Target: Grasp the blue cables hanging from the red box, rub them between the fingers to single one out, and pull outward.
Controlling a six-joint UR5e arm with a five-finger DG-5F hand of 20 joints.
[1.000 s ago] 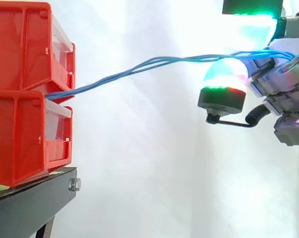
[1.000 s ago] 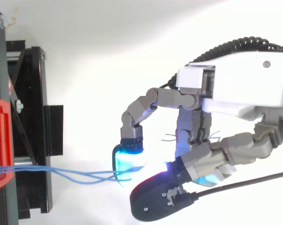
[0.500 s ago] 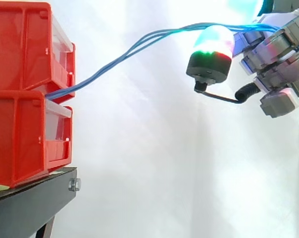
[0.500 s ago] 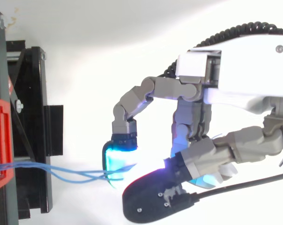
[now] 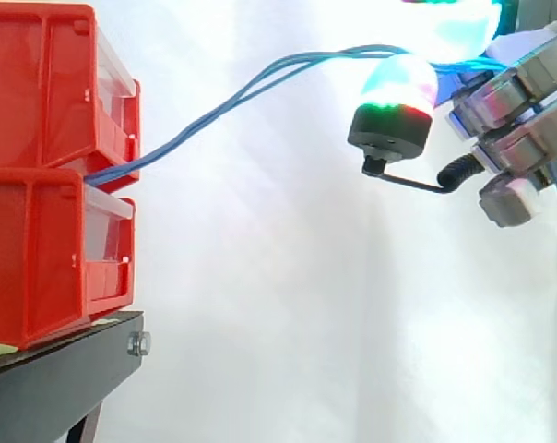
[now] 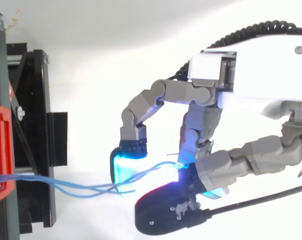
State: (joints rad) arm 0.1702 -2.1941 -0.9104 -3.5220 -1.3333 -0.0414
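Now the hand point(image 6: 251, 85) is closed on the blue cables point(image 5: 200, 118). In the top view its fingers are curled. The cables point(image 6: 21, 178) pass between a fingertip point(image 6: 126, 165) that glows cyan and a second pad with a black back point(image 6: 166, 212) just beside it. These two pads pinch the bundle between them. One strand parts from the others at this place and goes in a loose curve toward another finger. The other strands run together, with a small loop just before the pads.

In the side view the hand point(image 5: 518, 101) is high, near the upper right corner, well apart from the boxes. A pad point(image 5: 398, 78) with green, red and cyan glow sits under the cables, and a bright cyan pad is above them at the upper edge. Some thin blue strands also hang down at the right edge, beside the fingers.

The cables come out at the front of the upper red box point(image 5: 39, 83), at its bottom, where it meets the lower red box point(image 5: 29, 258). From there they climb in a long slope toward the hand, then go almost level to the pads. They hang free in the air, with a soft bend in them.

The two boxes are stacked on the black stand point(image 5: 57, 378), close to its edge on the hand's side. A bolt point(image 5: 138, 344) sits in the stand's corner just under the lower box. The white curtain point(image 5: 260, 323) is behind everything.
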